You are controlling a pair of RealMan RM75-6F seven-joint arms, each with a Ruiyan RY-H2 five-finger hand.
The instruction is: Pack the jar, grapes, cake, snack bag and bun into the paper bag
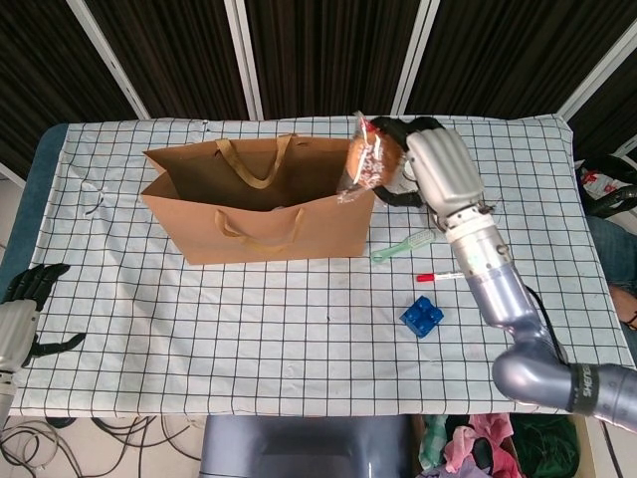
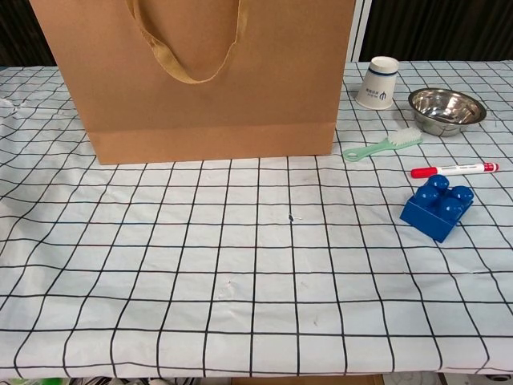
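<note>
Above the paper bag's (image 1: 259,204) right rim, the right robot hand (image 1: 438,169) grips the wrapped bun (image 1: 366,161). Centre it over the opening, lower, then release. Left robot hand (image 1: 25,299): spread, idle.

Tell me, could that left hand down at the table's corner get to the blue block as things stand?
Probably not. The left hand rests open at the table's near left corner, while the blue block lies far across on the right side. Nothing blocks the way, but the right hand, though holding the bun, is much nearer.
</note>
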